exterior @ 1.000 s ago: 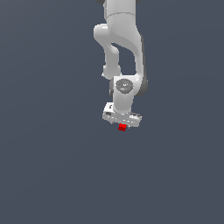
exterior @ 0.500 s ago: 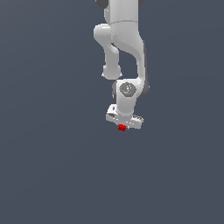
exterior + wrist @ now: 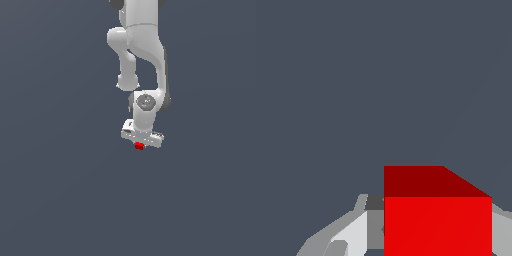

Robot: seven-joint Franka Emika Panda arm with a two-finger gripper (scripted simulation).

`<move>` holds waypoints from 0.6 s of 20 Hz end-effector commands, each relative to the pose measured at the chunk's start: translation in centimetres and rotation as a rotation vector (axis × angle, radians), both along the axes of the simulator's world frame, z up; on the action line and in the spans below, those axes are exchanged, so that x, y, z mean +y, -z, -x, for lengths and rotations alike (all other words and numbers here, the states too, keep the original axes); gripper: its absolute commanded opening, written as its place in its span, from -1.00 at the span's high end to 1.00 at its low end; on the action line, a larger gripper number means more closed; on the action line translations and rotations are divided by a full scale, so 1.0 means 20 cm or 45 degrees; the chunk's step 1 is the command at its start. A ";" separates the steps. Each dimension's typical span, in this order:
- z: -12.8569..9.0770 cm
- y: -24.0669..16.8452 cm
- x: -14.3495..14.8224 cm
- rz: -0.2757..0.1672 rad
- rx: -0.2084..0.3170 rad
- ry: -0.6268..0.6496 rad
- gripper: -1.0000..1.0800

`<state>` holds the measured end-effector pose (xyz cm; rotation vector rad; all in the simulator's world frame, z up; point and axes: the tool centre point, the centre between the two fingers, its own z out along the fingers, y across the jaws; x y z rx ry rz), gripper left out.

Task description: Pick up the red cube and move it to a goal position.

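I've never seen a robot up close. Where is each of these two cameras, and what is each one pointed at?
Exterior view: sits off the arm, some way back, its exact spot unknown; it takes in the white arm hanging down, the gripper and the tiny red cube at its tip.
Wrist view: rides on the wrist, looking along the gripper; the red cube fills the near part between the grey fingers, plain grey beyond.
Shared: both show the red cube between the fingers.

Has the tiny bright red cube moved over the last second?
Barely: the tiny bright red cube sits at nearly the same spot in the exterior view's frame, in the white end effector.
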<state>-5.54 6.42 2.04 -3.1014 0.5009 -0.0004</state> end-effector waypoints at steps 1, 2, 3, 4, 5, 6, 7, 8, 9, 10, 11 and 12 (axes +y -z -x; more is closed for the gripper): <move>0.00 0.00 0.00 0.000 0.000 0.000 1.00; 0.00 -0.01 -0.01 0.000 0.000 0.000 1.00; 0.00 -0.02 -0.02 0.000 0.000 0.000 1.00; -0.01 -0.03 -0.03 0.000 0.000 0.000 1.00; -0.01 -0.04 -0.05 0.000 0.000 0.000 1.00; -0.02 -0.06 -0.08 0.000 0.000 0.000 1.00; -0.03 -0.09 -0.10 0.000 0.000 0.000 1.00; -0.03 -0.11 -0.13 0.000 0.000 0.000 1.00; -0.04 -0.13 -0.15 0.000 0.000 0.000 1.00; -0.05 -0.15 -0.17 0.000 0.000 0.000 1.00; -0.05 -0.16 -0.19 0.000 0.000 0.000 1.00; -0.06 -0.17 -0.20 0.000 0.000 0.000 1.00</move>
